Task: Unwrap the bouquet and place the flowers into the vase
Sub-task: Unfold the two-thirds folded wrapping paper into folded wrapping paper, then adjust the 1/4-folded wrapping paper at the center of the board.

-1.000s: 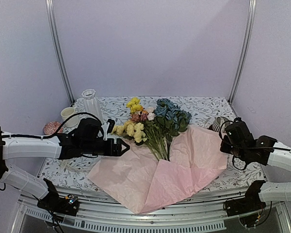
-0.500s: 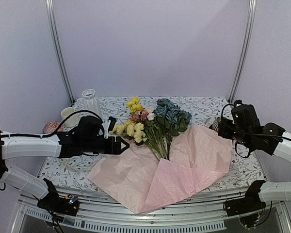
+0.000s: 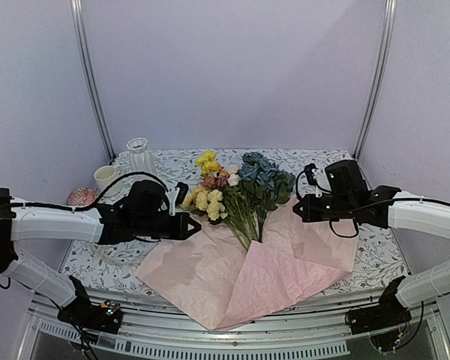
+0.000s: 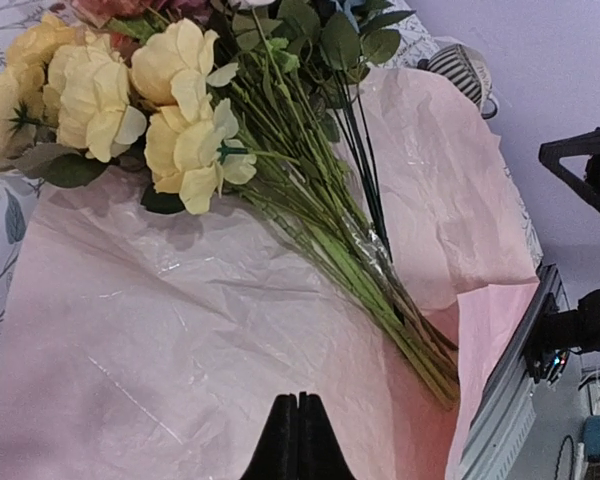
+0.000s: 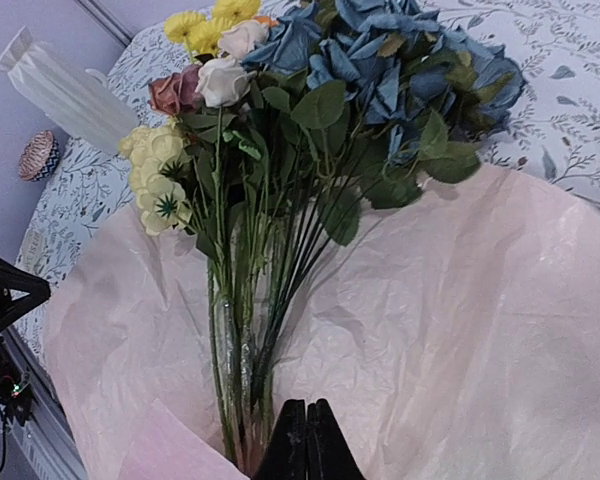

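left gripper (image 3: pixel 187 226): fingers together, empty, above paper (image 3: pixel 210 277) left side | right gripper (image 3: pixel 297 208): fingers together, empty, right of flowers (image 3: pixel 240 187) | flowers: lying on opened paper | vase (image 3: pixel 140 161): upright, far left

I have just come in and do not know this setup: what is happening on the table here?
The job is to move the flowers from their wrapping into the white vase. The pink wrapping paper lies spread open on the table, with the flowers on it, stems together. The left gripper and the right gripper are both shut and empty, one on each side of the flowers. The vase stands at the back left, with no flowers in it yet.
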